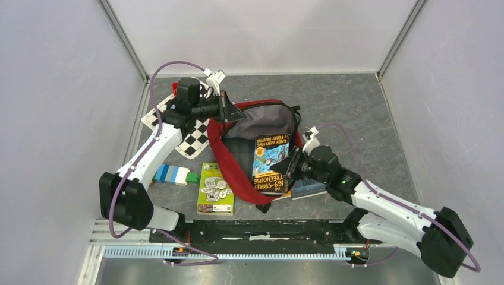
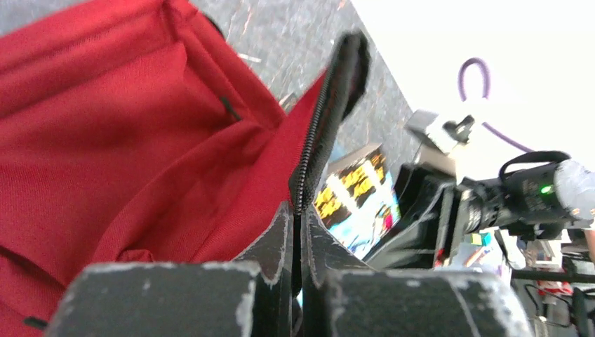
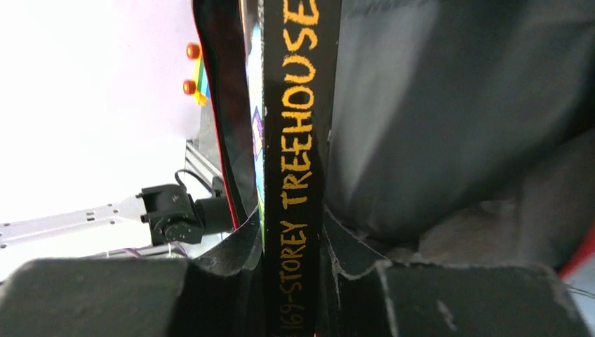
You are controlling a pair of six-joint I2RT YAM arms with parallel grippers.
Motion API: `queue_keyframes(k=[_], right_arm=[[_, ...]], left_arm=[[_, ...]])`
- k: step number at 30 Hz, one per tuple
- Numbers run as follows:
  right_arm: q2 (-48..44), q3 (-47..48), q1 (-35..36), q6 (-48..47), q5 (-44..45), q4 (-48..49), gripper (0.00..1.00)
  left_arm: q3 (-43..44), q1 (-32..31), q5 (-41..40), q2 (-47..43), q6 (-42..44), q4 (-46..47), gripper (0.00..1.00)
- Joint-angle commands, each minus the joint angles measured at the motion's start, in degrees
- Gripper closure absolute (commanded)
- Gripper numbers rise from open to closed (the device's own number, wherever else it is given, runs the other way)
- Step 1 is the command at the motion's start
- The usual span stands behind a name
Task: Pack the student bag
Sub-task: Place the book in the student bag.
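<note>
Left of the backpack (image 1: pixel 221 142): checkered mat (image 1: pixel 199 139), coloured blocks (image 1: pixel 175 174) and green booklet (image 1: pixel 215 188), all flat on the table (image 1: pixel 368 119). Backpack lies mid-table, mouth open, grey lining showing. Left gripper (image 1: pixel 226 107) at backpack's far-left rim, fingers together, pinching the black zipper edge (image 2: pixel 319 133). Book (image 1: pixel 270 163) sits over the backpack's open mouth. Right gripper (image 1: pixel 292 166) at backpack's right side, clamped on the book's spine.

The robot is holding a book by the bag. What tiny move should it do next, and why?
Probably slide the Treehouse book into the grey opening of the student bag. The right hand clamps the book, and the left hand pinches the zipper edge, holding the mouth open.
</note>
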Motion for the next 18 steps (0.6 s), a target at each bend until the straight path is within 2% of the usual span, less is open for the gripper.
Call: queue_keyframes(k=[1,5,10,18], right_arm=[[4.24,2.47,5.05,3.28,2.29,9.61,1.00],[8.14,1.12,8.81,6.07,5.31,11.95,1.00],[12.18,-1.42,9.76,11.10,6.77,16.59,1.00],[15.24,-2.43,9.70,15.04,11.66,15.22,1.00]], left_arm=[[-1.82,-0.02,1.83,-3.39,-4.69,11.11,0.98],[-3.02,-0.02,2.50,-4.82,-5.82,14.21,0.98],[-5.02,-0.02,3.13,-5.39,-6.68,16.82,0.98],[-7.99,-0.01,4.38,-6.04,-9.76,23.76,0.98]])
